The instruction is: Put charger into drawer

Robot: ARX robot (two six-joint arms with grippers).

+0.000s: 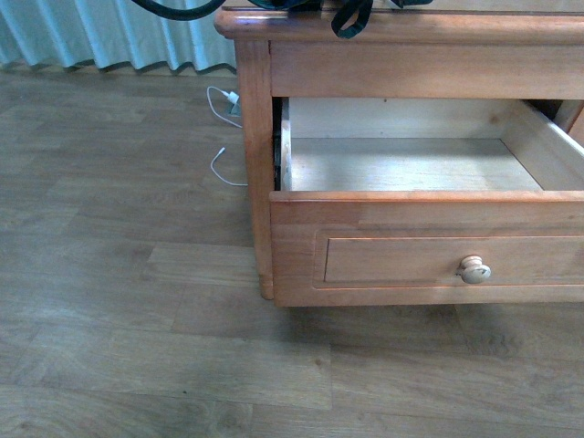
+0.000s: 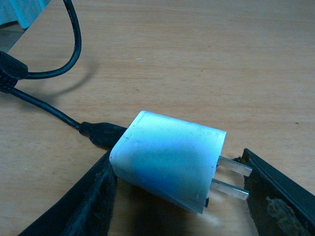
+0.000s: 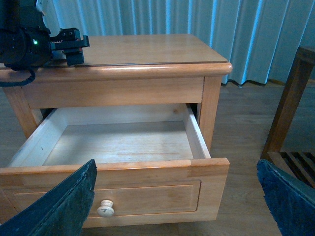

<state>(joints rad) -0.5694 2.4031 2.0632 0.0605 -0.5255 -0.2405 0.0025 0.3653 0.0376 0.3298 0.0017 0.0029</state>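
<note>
The white charger (image 2: pixel 167 160) lies just over the nightstand's wooden top, and my left gripper (image 2: pixel 176 164) is shut on it. One finger presses its rear end, where the black cable (image 2: pixel 49 110) plugs in. The other finger (image 2: pixel 275 196) meets the two metal prongs (image 2: pixel 234 169). The right wrist view shows the left arm (image 3: pixel 34 42) over the top's front edge. The drawer (image 1: pixel 420 164) is pulled out, its pale inside bare, with a round knob (image 1: pixel 474 269) on the front panel. My right gripper (image 3: pixel 177 196) is open in front of the drawer front (image 3: pixel 147 194), touching nothing.
The nightstand top (image 3: pixel 147 49) overhangs the back part of the drawer. A thin white cable (image 1: pixel 224 100) lies on the wood floor by the curtain. Another wooden piece of furniture (image 3: pixel 290 98) stands beside the nightstand. Black cable loops (image 1: pixel 351 18) hang at the top's front edge.
</note>
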